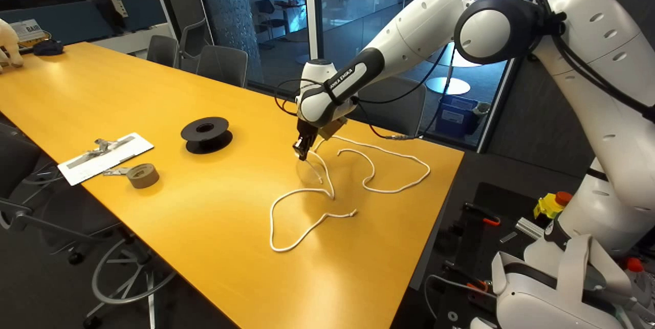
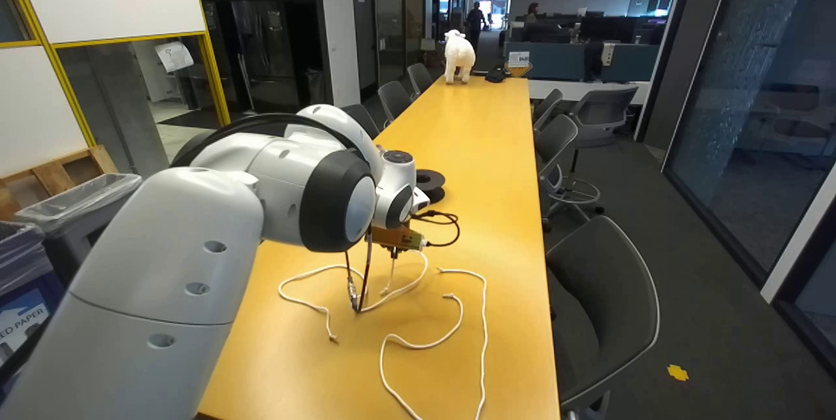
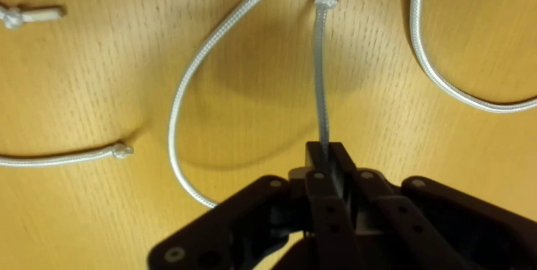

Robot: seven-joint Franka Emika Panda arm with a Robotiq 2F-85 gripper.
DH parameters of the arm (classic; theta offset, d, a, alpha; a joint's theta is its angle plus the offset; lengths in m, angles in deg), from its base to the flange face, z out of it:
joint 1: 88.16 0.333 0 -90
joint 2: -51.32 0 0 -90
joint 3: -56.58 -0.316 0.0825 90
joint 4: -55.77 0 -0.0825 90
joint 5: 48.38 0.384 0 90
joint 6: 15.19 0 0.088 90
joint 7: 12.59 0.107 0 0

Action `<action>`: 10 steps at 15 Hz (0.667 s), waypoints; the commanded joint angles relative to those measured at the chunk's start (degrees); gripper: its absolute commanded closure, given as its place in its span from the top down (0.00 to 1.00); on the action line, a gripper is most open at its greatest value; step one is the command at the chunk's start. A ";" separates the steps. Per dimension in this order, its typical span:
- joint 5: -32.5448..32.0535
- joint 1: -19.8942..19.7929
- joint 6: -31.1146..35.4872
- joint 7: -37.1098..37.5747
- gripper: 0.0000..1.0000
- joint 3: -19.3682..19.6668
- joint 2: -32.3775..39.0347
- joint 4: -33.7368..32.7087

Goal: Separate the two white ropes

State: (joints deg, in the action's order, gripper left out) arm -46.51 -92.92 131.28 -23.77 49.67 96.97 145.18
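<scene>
My gripper is shut on one of the two white ropes, gripping it near an end. In the wrist view, a short knotted tail of that held rope reaches away from my fingertips and its knot seems to meet the table. The rest of it curves out in a loop and lies on the table. The other white rope lies in its own loop; its knotted ends show at the left of the wrist view, with a gap between them and the held rope. In an exterior view the other rope runs near the table's right side.
A black spool stands farther along the yellow table. Near the table's long edge are a white clipboard and a roll of brown tape. Grey chairs line the table. Black cables hang from my arm.
</scene>
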 commanded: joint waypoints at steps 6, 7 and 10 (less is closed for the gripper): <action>0.50 0.36 -4.22 -1.50 0.08 -0.49 4.71 -6.97; 0.41 0.66 -5.15 -1.36 0.09 -0.42 5.52 -8.04; 0.03 2.13 -8.48 -0.57 0.07 -0.04 8.91 -12.61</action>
State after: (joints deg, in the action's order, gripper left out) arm -46.42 -92.51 126.58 -24.62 49.05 101.86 139.43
